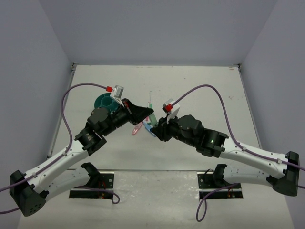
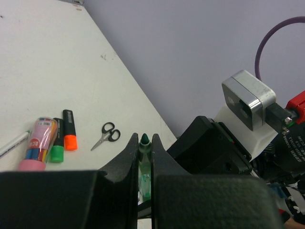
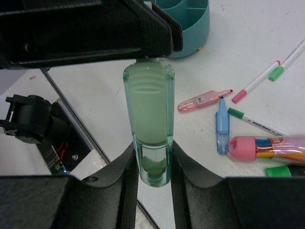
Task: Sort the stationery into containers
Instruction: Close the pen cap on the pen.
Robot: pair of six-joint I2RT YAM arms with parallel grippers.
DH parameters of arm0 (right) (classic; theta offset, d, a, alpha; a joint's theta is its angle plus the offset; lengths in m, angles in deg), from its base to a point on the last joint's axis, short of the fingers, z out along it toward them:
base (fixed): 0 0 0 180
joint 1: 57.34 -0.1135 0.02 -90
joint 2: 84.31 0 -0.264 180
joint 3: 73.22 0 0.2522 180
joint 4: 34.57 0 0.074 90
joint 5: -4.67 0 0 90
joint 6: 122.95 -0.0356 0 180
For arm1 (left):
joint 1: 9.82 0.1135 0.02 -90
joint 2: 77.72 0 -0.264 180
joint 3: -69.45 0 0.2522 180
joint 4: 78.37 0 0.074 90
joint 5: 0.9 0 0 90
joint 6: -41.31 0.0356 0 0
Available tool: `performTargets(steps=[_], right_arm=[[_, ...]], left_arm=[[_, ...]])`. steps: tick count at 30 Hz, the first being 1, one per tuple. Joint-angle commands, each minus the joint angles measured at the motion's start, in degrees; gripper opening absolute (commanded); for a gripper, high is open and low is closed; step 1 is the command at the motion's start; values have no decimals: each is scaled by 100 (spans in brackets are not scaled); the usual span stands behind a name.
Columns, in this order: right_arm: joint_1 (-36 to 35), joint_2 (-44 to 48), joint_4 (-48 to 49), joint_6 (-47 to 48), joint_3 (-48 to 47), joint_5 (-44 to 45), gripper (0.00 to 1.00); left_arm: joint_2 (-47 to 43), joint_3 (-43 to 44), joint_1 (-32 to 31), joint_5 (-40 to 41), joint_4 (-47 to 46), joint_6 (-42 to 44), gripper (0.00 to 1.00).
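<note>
White table [image 1: 200, 81] — scissors [image 2: 106, 135], orange highlighter [image 2: 70, 130], teal organiser [image 3: 190, 36] (with compartments)

left claw [image 2: 144, 145] faces right claw [image 3: 153, 162] closely; far table [image 1: 200, 81] open.

I see a see-through mint highlighter [image 3: 148, 124], a teal cup [image 3: 190, 28], a pink tube [image 3: 248, 147], an orange-capped highlighter [image 2: 69, 131], black-handled scissors [image 2: 106, 136] and a white counter [image 2: 47, 57].

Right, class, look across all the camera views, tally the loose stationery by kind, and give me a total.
Thin white pens: 3
Small see-through markers: 3 (pink, blue, mint)
Black-bodied highlighters: 2 (green, orange)
Pink tube: 1
Scissors: 1
Total: 10
</note>
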Motion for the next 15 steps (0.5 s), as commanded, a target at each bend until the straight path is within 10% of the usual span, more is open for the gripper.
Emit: performTargets(steps=[1, 7, 11, 15], right_arm=[[7, 181, 443, -12, 683, -33, 0], [7, 383, 906, -358, 1581, -498, 2], [7, 538, 1009, -486, 1671, -524, 63], [7, 894, 904, -465, 1571, -403, 76]], left_arm=[[-232, 311, 0, 390, 190, 168, 0], [-566, 426, -1, 690, 314, 258, 0], [-526, 286, -8, 528, 135, 125, 0], [-547, 79, -6, 467, -51, 30, 0]])
